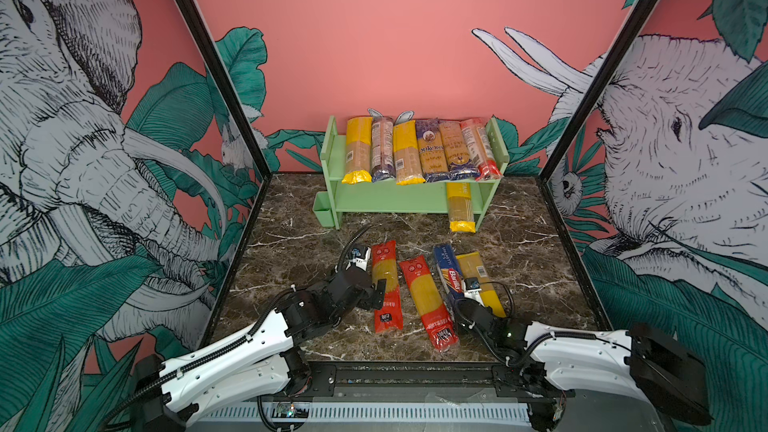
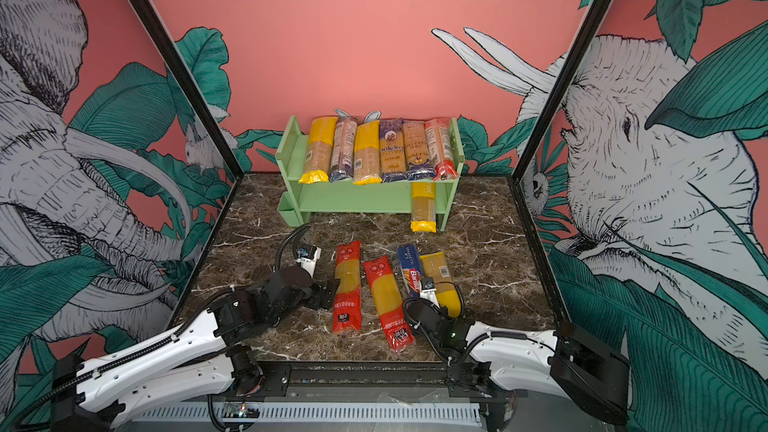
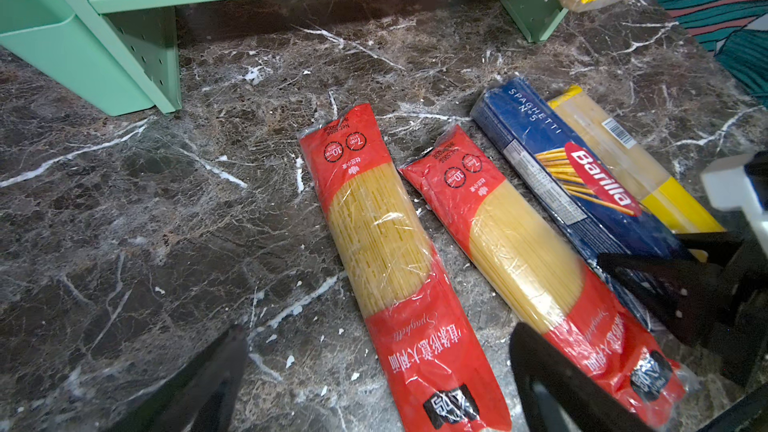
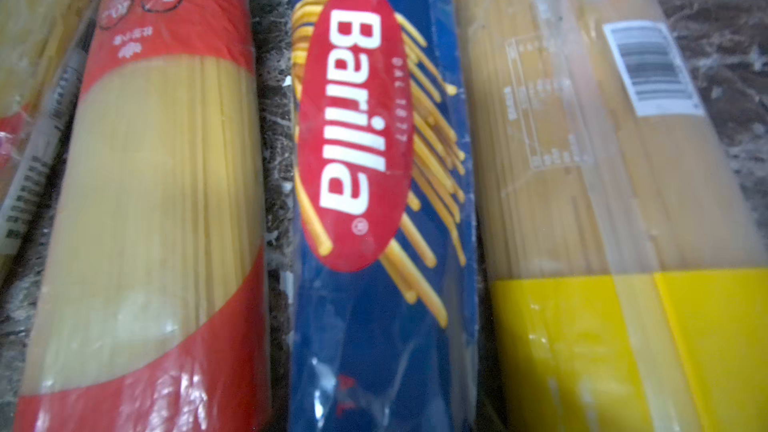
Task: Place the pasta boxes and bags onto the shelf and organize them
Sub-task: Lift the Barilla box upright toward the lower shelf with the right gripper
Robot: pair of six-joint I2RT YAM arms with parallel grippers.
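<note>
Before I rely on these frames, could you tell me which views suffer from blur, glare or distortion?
Right wrist view: soft throughout; on the Barilla pack the logo reads but the fine print smears. Left wrist view: sharp, with glare streaks on the red-ended bags. Both top views: evenly lit, the shelf crisp, the frame posts leaning outward, a wide-lens look.

- Pale green shelf point(image 1: 386, 199): six packs point(image 1: 432, 151) abreast on the top tier, one yellow-ended pack point(image 1: 460, 207) jutting from the lower tier.
- Flat on the tabletop point(image 1: 291, 218): red-ended bag point(image 1: 384, 272), second red-ended bag point(image 1: 426, 297), Barilla pack point(image 1: 446, 263), yellow-ended bag point(image 1: 473, 270).
</note>
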